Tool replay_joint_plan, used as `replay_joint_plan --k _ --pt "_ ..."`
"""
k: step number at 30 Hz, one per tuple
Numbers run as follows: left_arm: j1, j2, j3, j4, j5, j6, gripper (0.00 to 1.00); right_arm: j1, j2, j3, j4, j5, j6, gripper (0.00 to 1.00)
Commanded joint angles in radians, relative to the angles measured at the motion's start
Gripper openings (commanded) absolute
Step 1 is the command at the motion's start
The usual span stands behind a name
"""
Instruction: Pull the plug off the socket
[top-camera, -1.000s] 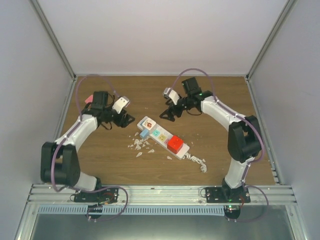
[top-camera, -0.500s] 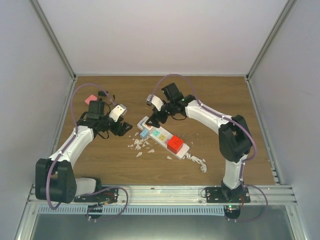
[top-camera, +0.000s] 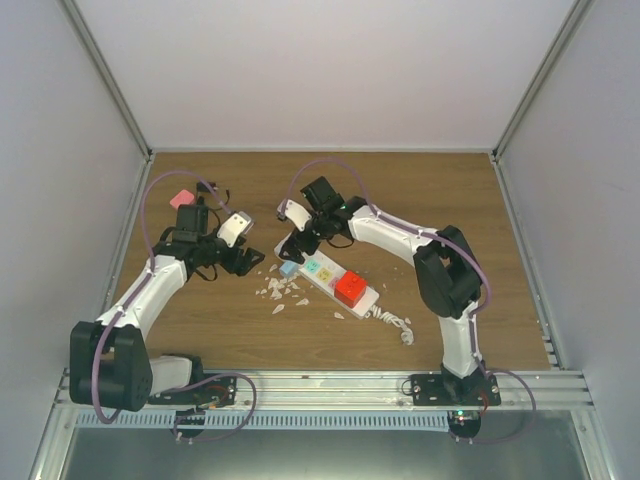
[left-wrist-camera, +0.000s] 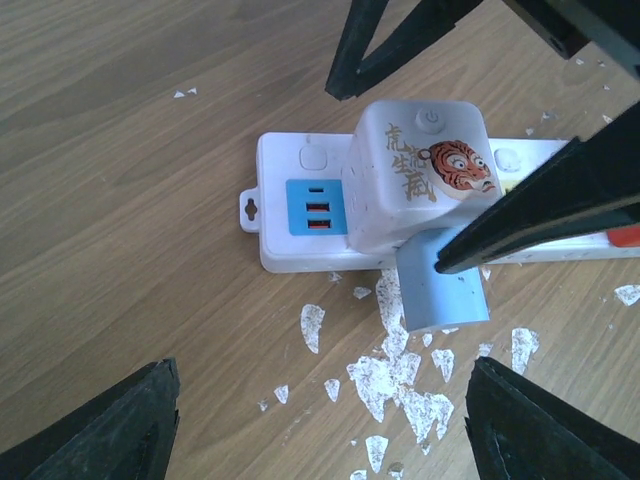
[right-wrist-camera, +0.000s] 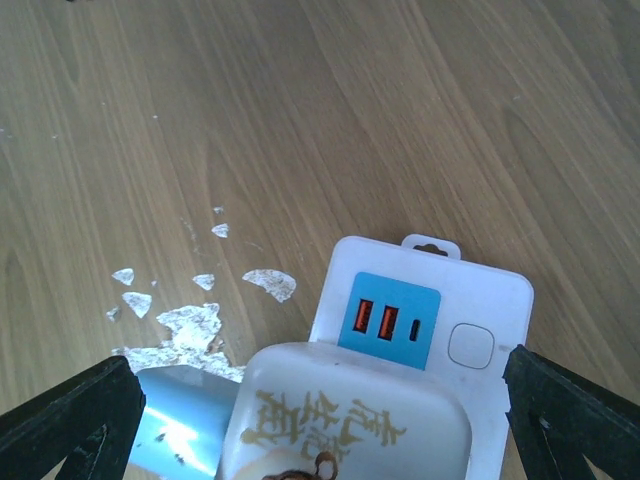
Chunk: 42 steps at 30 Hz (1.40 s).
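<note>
Here, the socket (top-camera: 325, 272), a long white strip with pastel squares on its face, lies slantwise on the middle of the wooden surface (top-camera: 250, 330); its far-left end carries a blue USB panel (left-wrist-camera: 316, 207) and its near-right end trails a short coiled cord (top-camera: 393, 321). A white cube plug (left-wrist-camera: 415, 170) printed with a tiger's face and gold characters stands plugged in just to the near-right of that panel; a pale blue block (left-wrist-camera: 440, 285) sits against the cube's side and overhangs the strip's edge, though whether it is plugged in cannot be told; a red cube plug (top-camera: 350, 289) stands near the cord end.

The right hand (top-camera: 300, 240) hangs over the far-left end of the strip with its jaws spread wide; seen from its own wrist, the black fingers (right-wrist-camera: 575, 420) stand either side of the white cube and apart from it, gripping nothing. The left hand (top-camera: 245, 262) hovers just to the left of the strip, above the bare wood, its jaws also wide and empty; its wrist view looks down on the cube from the panel side.

White flakes (left-wrist-camera: 390, 375) are scattered on the surface along the strip's near-left edge.
</note>
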Motion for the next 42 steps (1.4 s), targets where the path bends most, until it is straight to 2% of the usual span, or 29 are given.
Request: replay_joint_plan --k 1,8,15,24,35,39,42 --pt "0.002 -0.028 -0.041 0.039 0.033 -0.011 0.79 0.007 0.032 0.03 0.01 0.077 0.024 1.0" --pt "-0.031 -0.05 -0.06 0.128 0.042 -0.036 0.79 0.007 0.041 0.009 0.007 0.14 0.035 0.93" --pt "-0.074 -0.024 -0.09 0.214 0.035 -0.079 0.77 -0.01 0.011 -0.041 0.03 0.159 0.052 0.71" --pt "-0.171 0.028 -0.128 0.396 0.02 -0.104 0.76 -0.084 -0.004 -0.057 0.035 0.187 0.04 0.58" --pt "-0.283 0.198 -0.12 0.641 -0.032 -0.114 0.74 -0.138 -0.01 -0.093 0.039 0.17 0.04 0.49" --pt "-0.33 0.269 -0.055 0.632 -0.081 -0.074 0.71 -0.143 -0.005 -0.097 0.041 0.165 0.048 0.48" --pt "-0.335 0.315 -0.01 0.623 -0.096 -0.104 0.7 -0.145 -0.006 -0.096 0.037 0.159 0.047 0.48"
